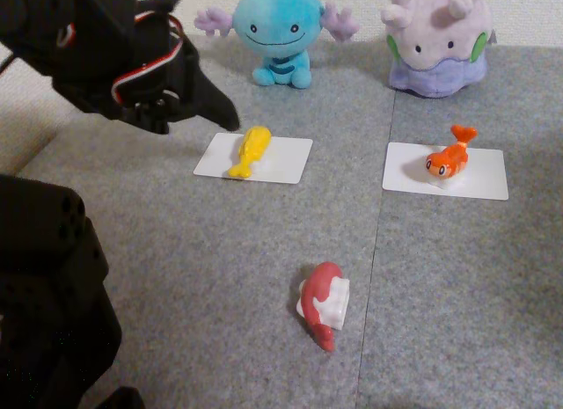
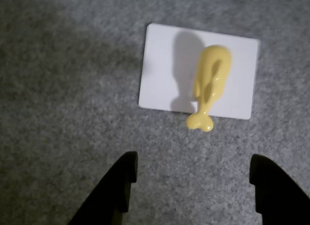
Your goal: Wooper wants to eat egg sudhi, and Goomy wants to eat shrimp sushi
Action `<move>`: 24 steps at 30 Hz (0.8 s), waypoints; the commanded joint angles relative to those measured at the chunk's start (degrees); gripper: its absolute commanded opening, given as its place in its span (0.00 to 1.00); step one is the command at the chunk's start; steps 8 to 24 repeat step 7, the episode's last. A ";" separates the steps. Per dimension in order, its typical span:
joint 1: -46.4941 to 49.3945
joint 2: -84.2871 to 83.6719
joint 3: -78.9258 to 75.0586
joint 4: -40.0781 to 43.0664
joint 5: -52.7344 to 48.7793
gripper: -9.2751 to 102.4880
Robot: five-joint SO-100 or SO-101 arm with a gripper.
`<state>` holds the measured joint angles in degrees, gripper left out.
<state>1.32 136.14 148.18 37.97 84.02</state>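
Note:
The yellow egg sudhi (image 1: 251,151) lies on a white card (image 1: 286,163) in front of blue Wooper (image 1: 274,31). On a second white card (image 1: 479,176), in front of lilac Goomy (image 1: 437,40), rests the orange shrimp sushi (image 1: 449,160). My black gripper (image 1: 193,119) hovers above the mat just left of the egg's card. In the wrist view the gripper (image 2: 193,169) is open with nothing between its fingers. There the egg sudhi (image 2: 211,80) lies beyond the fingertips, its tail hanging over the near edge of its card (image 2: 160,80).
A red-and-white sushi figure (image 1: 324,303) lies on the grey mat (image 1: 176,251) near the front centre. The arm's black base (image 1: 44,295) fills the lower left. A seam in the mat (image 1: 380,207) runs front to back between the two cards.

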 commanded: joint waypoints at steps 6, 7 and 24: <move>0.09 0.53 0.79 -0.70 0.09 0.33; 0.00 0.53 1.49 -1.05 0.44 0.33; 0.00 0.53 1.49 -1.05 0.44 0.33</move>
